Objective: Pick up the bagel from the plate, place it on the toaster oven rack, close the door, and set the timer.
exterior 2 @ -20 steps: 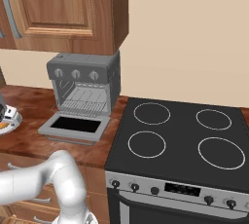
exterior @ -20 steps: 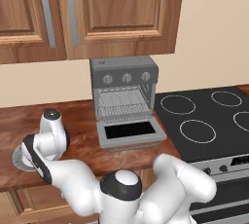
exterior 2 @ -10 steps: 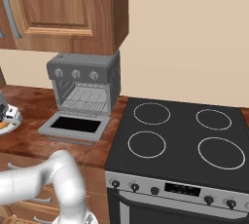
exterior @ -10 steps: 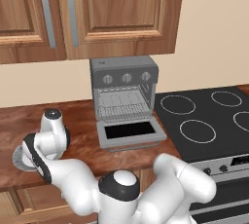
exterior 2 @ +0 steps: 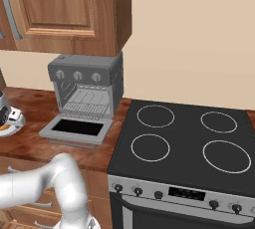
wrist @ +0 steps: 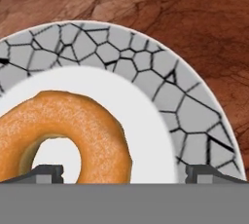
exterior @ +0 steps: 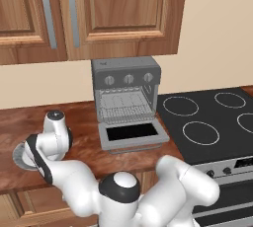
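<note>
From the left base view I see my arm bent down over the plate (exterior: 20,158) at the desk's (exterior: 84,142) left end, with the toaster oven's door (exterior: 132,133) lying open and its rack (exterior: 124,108) bare. The right base view shows the stove (exterior 2: 184,141) beside that oven. In the hand view my fingers (wrist: 44,173) stand spread wide, gripping nothing, just above the bagel (wrist: 73,135) lying on the plate's white centre.

I count one bagel (wrist: 63,130) on one plate (wrist: 146,62). One toaster oven (exterior: 127,97) sits on my tabletop (exterior: 84,122), with one door (exterior: 132,134), one rack (exterior: 123,108) and three knobs (exterior: 129,78). The stove (exterior 2: 184,143) has four burner rings (exterior 2: 155,116). Two cabinet handles (exterior: 45,14) hang above.
</note>
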